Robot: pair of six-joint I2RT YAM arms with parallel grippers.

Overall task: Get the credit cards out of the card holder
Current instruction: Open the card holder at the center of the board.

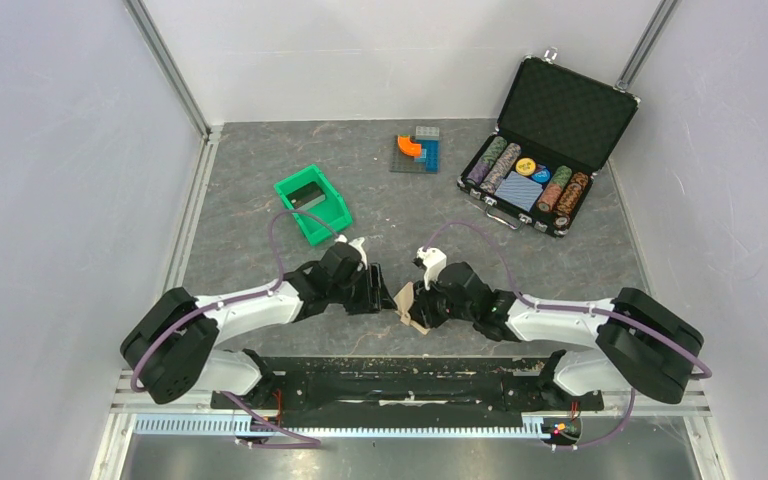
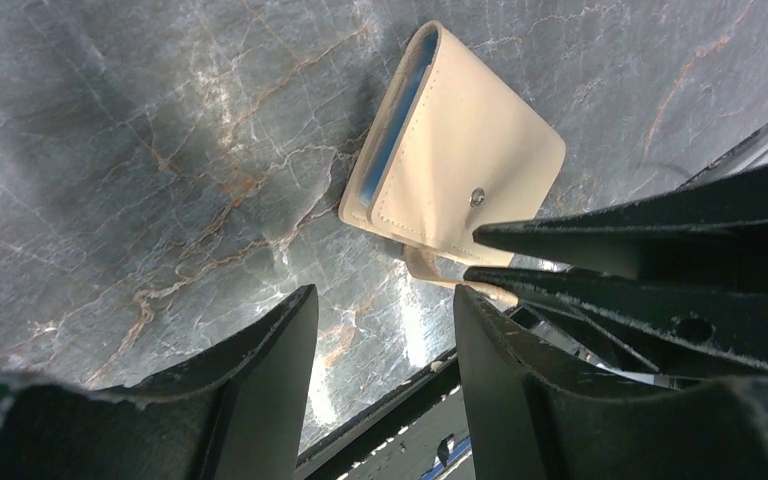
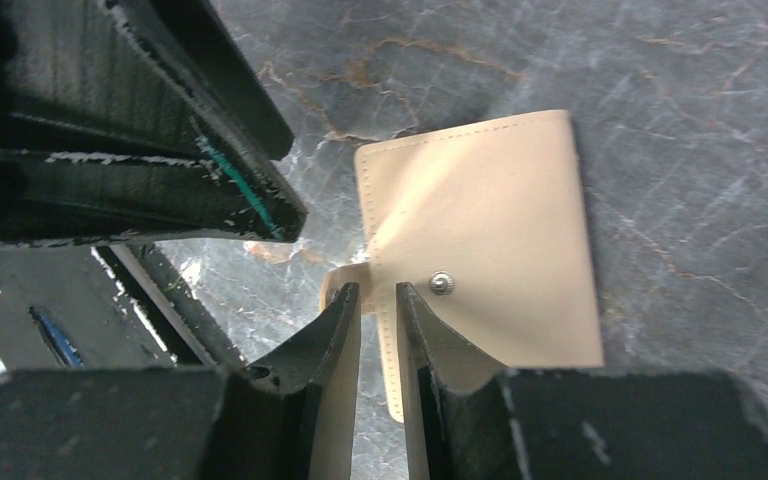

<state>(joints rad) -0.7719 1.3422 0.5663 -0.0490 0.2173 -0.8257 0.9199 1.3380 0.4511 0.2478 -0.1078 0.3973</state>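
The card holder (image 1: 406, 301) lies closed on the grey table between my two grippers, a tan bifold (image 2: 460, 150) with a metal snap and a strip of light blue pocket showing along one edge. The credit cards are hidden inside it. My right gripper (image 3: 377, 288) stands open only a narrow gap, its fingertips straddling the holder's stitched edge (image 3: 490, 220) beside the strap tab, with table showing between them. My left gripper (image 2: 385, 292) is open and empty, a short way to the left of the holder; the right fingers (image 2: 610, 225) reach in from its right.
A green bin (image 1: 312, 205) sits at the back left. An open black chip case (image 1: 550, 150) stands at the back right, a small orange-and-blue block toy (image 1: 418, 150) at the back middle. The black base rail (image 1: 410, 375) runs just in front of the grippers.
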